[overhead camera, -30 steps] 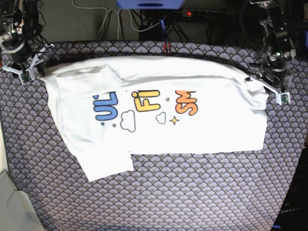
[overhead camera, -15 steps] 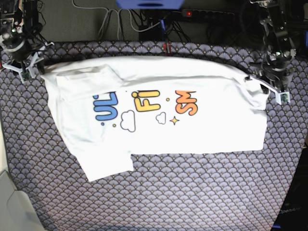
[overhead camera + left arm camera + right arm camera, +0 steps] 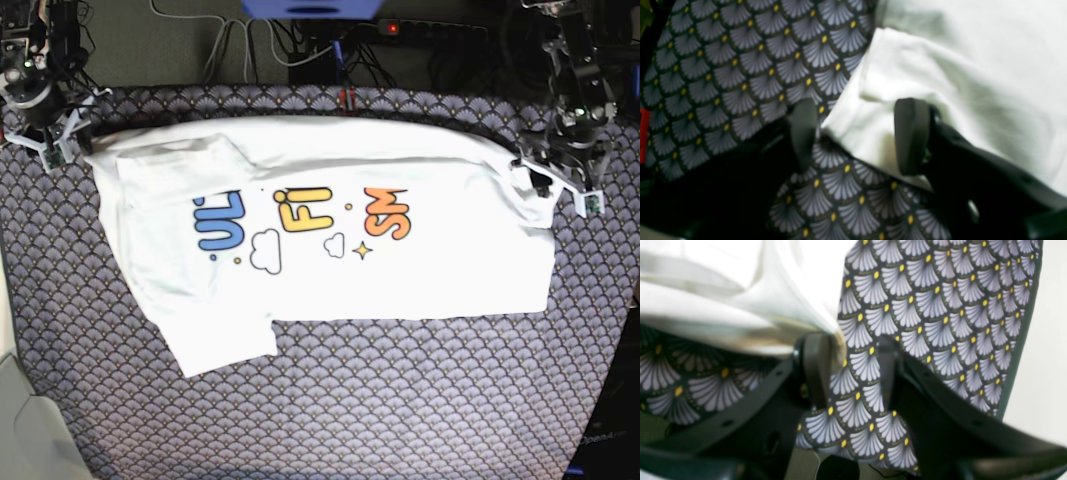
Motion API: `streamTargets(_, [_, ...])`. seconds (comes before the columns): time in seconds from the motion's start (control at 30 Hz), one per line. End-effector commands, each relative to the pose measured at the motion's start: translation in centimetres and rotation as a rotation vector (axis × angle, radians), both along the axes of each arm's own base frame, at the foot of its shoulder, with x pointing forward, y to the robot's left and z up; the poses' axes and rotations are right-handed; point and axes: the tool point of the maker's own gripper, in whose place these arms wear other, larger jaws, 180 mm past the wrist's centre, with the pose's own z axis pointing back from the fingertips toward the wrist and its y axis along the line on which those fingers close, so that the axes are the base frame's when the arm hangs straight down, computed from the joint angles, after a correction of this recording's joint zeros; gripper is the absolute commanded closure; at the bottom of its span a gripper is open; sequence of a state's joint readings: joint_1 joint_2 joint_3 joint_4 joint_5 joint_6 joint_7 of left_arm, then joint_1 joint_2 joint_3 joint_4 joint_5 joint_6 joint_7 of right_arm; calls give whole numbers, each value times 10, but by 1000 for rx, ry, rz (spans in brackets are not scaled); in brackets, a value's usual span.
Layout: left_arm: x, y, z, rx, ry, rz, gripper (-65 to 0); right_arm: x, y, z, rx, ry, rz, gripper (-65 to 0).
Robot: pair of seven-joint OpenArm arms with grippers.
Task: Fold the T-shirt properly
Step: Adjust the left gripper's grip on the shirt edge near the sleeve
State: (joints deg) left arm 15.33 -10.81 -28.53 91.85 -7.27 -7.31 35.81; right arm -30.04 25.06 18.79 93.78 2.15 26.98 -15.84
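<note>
The white T-shirt [image 3: 330, 270] lies folded across the patterned cloth, with the tops of its blue, yellow and orange letters showing along the fold. My left gripper [image 3: 560, 185] is at the shirt's right end. In the left wrist view it is open [image 3: 857, 136], with a white corner of the shirt [image 3: 873, 110] lying loose between the fingers. My right gripper [image 3: 60, 140] stands at the shirt's far left corner. It is open [image 3: 853, 370] over bare cloth, and the shirt's edge [image 3: 740, 306] brushes one finger [image 3: 816, 366].
A scale-patterned tablecloth [image 3: 400, 400] covers the table. Cables and a power strip [image 3: 400, 28] run behind the far edge. A pale grey object [image 3: 20, 430] sits at the near left corner. The table's edge [image 3: 1023, 340] is close beside my right gripper.
My left gripper has opened and let go of the shirt's right end, which now lies loose. The right gripper has stayed at the left corner.
</note>
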Motion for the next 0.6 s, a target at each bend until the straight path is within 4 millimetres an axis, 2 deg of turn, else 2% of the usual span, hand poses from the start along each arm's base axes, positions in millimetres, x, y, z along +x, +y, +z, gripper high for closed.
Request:
streamTargets(0.0, [7,5,12,22,-41,-1,-367,8,-5,11,-17,-37,7,-248])
streamTargets(0.13, [7,5,11,20,-40,0,-367,8,-5,11,-17,-37,7,-248])
streamTargets(0.33, [-2,8,-11,-6,13,20,-367,8,-5,11,-17,-37,7,-248])
streamTargets(0.57, [-2,8,-12,-6,17,21,-366,8,-5,11,-17,-37,7,-248])
